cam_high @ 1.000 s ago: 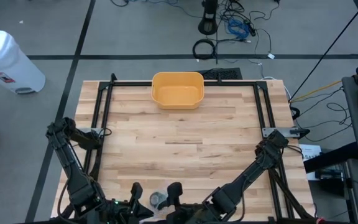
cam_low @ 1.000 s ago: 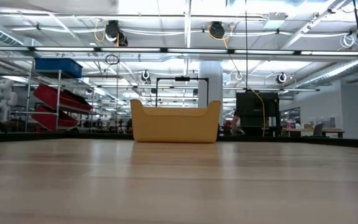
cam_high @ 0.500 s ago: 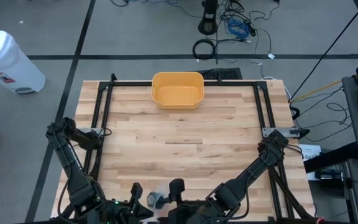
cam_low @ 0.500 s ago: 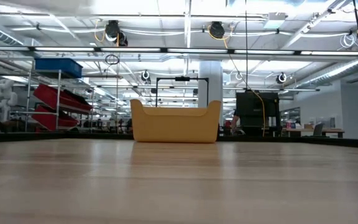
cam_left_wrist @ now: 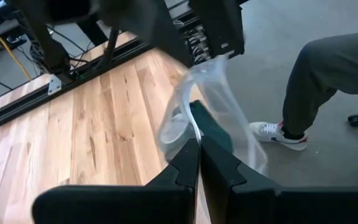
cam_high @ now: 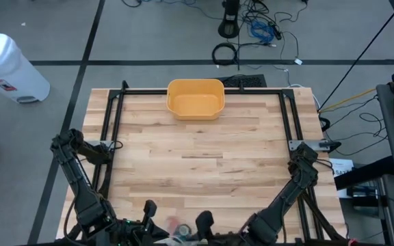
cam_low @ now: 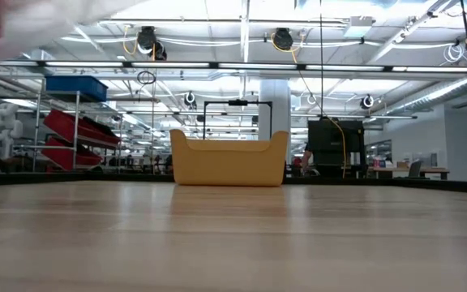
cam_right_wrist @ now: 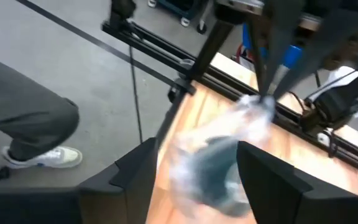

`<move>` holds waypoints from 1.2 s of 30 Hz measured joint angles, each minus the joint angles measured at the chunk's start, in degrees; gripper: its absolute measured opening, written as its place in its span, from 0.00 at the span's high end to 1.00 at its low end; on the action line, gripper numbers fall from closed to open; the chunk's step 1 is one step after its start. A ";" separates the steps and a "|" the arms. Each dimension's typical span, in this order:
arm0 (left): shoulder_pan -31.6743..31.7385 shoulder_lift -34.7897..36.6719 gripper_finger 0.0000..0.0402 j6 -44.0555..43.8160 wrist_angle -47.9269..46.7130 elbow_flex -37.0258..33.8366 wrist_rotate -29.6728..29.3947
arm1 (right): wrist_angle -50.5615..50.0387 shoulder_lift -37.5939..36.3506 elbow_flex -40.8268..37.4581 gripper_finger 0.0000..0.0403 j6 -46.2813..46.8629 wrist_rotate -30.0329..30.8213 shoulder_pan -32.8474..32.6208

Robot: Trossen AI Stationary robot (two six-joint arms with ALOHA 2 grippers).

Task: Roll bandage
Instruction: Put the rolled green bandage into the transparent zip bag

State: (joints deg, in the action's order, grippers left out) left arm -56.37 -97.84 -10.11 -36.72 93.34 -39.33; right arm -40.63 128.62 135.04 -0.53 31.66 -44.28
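A clear plastic bag holds a dark green bandage roll. It is at the table's near edge, between my two grippers. My left gripper is shut on the bag and also shows in the high view. My right gripper is open, with one finger on each side of the blurred bag; I cannot tell whether they touch it. In the high view my right gripper is just right of the bag. My left gripper pinches the bag's film between its two shut fingers, close to the roll. The bag reaches from the fingertips toward my right arm. It is over the table's near edge. One layer or several, I cannot tell.
A yellow tub stands at the middle of the table's far edge. A black frame runs along the table's sides. A person's leg in grey trousers, with a white shoe, is on the floor just past the near edge.
My right gripper has drawn back toward the table's near edge and a little to the right. The bag with the roll has shifted toward the near edge between the grippers. A white and red blur now crosses the low view's top left corner.
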 joint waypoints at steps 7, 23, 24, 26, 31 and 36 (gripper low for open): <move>1.19 0.00 0.96 -0.11 0.03 0.00 -0.04 | 2.37 0.11 -0.02 0.58 -3.32 5.70 -4.07; 4.97 -0.31 0.96 -0.15 0.21 0.00 0.01 | 3.65 3.01 -0.11 0.61 -5.13 14.90 -2.97; 5.14 -0.39 0.96 -0.15 0.18 0.00 0.07 | 2.69 3.04 -0.11 0.61 -5.25 14.79 -2.96; 5.63 -0.46 0.96 -0.22 0.10 0.00 0.22 | 0.41 3.08 -0.11 0.62 -5.28 14.57 -2.94; 6.25 -0.46 0.96 -0.12 0.10 0.00 0.71 | -5.19 3.08 -0.11 0.62 -4.09 12.63 -2.86; 6.95 -0.46 0.96 -0.13 0.12 0.00 1.49 | -8.79 3.08 -0.09 0.63 -2.52 11.62 -2.35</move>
State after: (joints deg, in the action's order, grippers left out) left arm -49.42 -98.30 -10.24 -36.60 93.34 -37.84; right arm -49.41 131.70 134.96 -3.05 43.27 -46.63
